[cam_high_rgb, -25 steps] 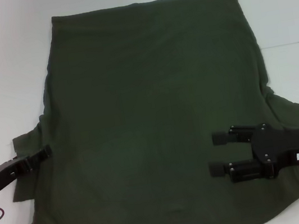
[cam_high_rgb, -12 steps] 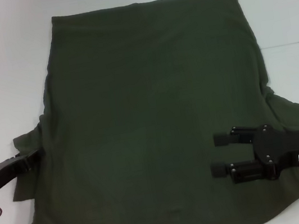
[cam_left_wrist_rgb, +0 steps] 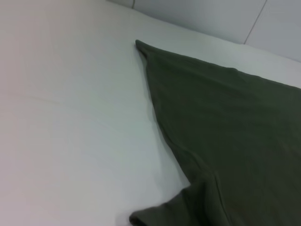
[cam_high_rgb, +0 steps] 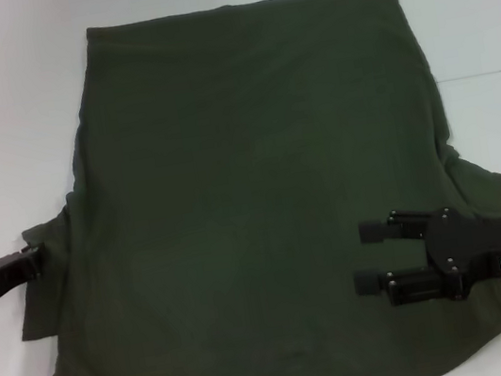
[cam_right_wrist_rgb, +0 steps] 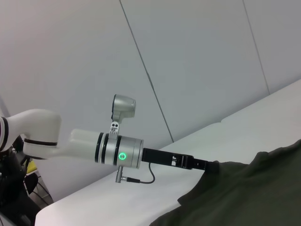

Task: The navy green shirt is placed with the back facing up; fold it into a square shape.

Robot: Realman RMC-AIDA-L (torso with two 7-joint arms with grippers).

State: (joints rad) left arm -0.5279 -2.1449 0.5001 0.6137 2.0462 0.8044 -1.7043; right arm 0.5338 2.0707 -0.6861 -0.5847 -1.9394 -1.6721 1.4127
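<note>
The navy green shirt (cam_high_rgb: 261,196) lies spread flat, plain side up, on the white table (cam_high_rgb: 0,113), its soft matte cloth almost smooth, short sleeves poking out at both sides and the curved neckline at the near edge. The right gripper (cam_high_rgb: 365,258) reaches level across the shirt's near right part, its two black fingers (cam_high_rgb: 377,231) spread apart and holding nothing. The left gripper (cam_high_rgb: 35,260) sits low at the left sleeve's edge; whether it pinches the cloth cannot be told.

The navy green shirt (cam_high_rgb: 261,196) lies flat on the table (cam_high_rgb: 0,113); left gripper (cam_high_rgb: 32,263) at its left sleeve, right gripper (cam_high_rgb: 368,257) above its near right part.
</note>
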